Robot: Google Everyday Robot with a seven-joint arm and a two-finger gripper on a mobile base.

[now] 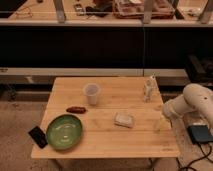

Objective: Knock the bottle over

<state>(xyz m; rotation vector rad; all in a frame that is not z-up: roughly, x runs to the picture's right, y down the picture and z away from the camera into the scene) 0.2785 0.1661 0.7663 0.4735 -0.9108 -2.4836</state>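
Note:
The bottle (149,91) is small, slim and whitish-clear. It stands upright near the far right edge of the wooden table (105,145). My white arm (190,102) reaches in from the right. The gripper (160,123) hangs low over the table's right edge, in front of the bottle and a little to its right, apart from it. A wider translucent plastic cup (92,93) stands upright at the far middle of the table, left of the bottle.
A green plate (64,131) lies at the front left with a black object (37,136) beside it at the table edge. A small red-brown item (76,109) and a whitish packet (124,119) lie mid-table. A dark box (200,133) sits on the floor at right. A counter runs behind.

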